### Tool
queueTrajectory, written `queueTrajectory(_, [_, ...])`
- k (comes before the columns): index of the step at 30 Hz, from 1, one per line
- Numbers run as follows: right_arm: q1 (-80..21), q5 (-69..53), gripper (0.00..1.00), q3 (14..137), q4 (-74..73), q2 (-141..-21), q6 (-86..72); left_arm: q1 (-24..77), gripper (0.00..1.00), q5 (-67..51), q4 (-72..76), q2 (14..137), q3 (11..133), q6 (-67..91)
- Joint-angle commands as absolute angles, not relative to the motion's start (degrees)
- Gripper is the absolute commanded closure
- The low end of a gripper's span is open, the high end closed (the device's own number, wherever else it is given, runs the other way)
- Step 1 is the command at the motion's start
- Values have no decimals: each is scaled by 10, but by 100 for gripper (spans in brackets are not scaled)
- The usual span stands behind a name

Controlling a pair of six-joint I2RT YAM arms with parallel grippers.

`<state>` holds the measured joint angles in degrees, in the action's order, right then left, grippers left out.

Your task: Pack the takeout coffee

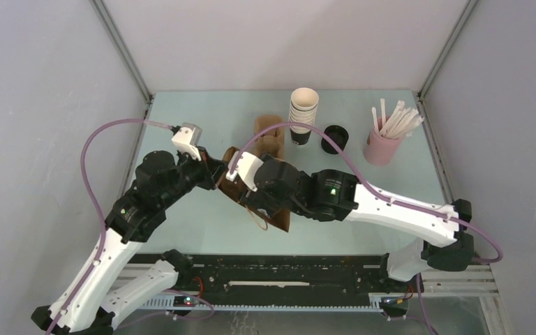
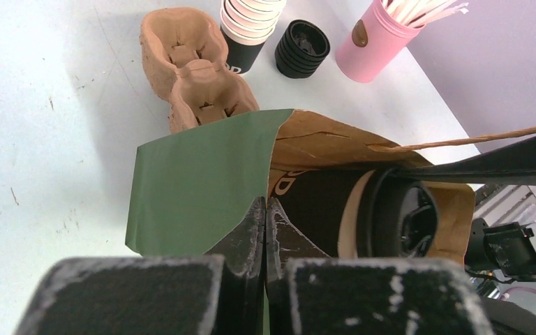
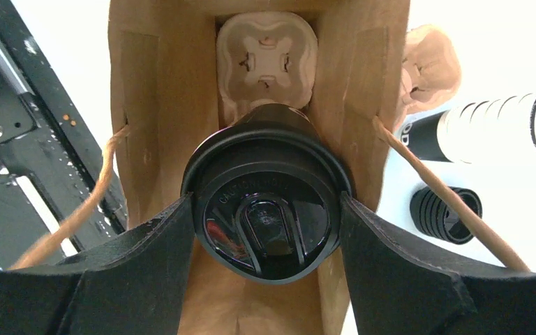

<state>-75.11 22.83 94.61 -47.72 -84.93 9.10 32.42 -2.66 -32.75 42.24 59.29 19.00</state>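
Observation:
The takeout coffee (image 3: 267,216), a dark cup under a black lid, sits inside the mouth of the green bag (image 2: 195,188), whose lining is brown. My right gripper (image 3: 267,206) is shut on it, one finger pressing each side of the lid. Below the cup, a moulded cup carrier (image 3: 265,63) lies at the bottom of the bag (image 3: 153,105). My left gripper (image 2: 265,209) is shut on the bag's rim, holding it. In the left wrist view the coffee (image 2: 321,202) lies sideways in the opening. From above, both grippers meet at the bag (image 1: 269,216) in mid-table.
A second brown cup carrier (image 1: 269,132) lies behind the bag. A stack of white-rimmed cups (image 1: 303,115), a stack of black lids (image 1: 334,138) and a pink holder of white sticks (image 1: 382,143) stand along the back right. The bag's twine handles (image 3: 453,202) hang loose.

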Motion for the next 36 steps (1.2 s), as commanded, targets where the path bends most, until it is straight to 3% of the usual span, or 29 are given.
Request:
queueTrajectory(1, [-764,256,40,931,-458,-864,108,329,100,-16,-321,413,585,177])
queueTrajectory(21, [-765,353,42,830,-338,-890,91,333,100,-31,-295,377,543,142])
queueTrajectory(36, [-773,314,42,819,-321,-896,81,341,98,52,-325,304,462,217])
